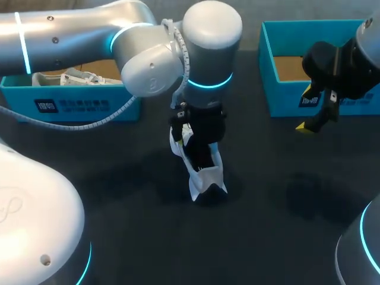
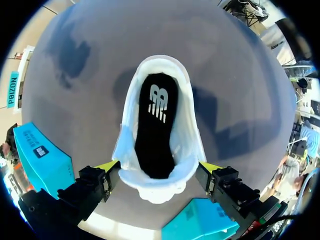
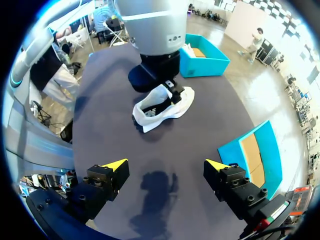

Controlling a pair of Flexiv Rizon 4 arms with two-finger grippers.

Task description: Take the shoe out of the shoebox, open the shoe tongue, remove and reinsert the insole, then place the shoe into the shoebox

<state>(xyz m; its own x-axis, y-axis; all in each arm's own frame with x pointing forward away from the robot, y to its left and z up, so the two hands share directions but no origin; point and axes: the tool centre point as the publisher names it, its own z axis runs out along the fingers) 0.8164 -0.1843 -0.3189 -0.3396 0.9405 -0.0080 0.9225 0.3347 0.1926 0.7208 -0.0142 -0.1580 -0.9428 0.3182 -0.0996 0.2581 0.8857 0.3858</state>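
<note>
A white shoe (image 1: 206, 178) lies on the dark table in the middle, its black insole (image 2: 156, 125) showing inside. My left gripper (image 1: 199, 148) hangs straight over it. In the left wrist view the left gripper (image 2: 159, 167) is open, and the tongue end of the opening sits between its yellow fingertips (image 2: 109, 166), which stand close beside the collar. My right gripper (image 1: 313, 110) hovers open at the right, in front of the empty teal shoebox (image 1: 270, 89). In the right wrist view the right gripper (image 3: 165, 164) has only bare table between its fingers, with the shoe (image 3: 162, 107) well ahead of it.
A second teal box (image 1: 77, 107) at the back left holds another white shoe (image 1: 71, 77). My left arm (image 1: 136, 53) spans from the left across that box to the middle. Bare table lies in front of the shoe and between the two boxes.
</note>
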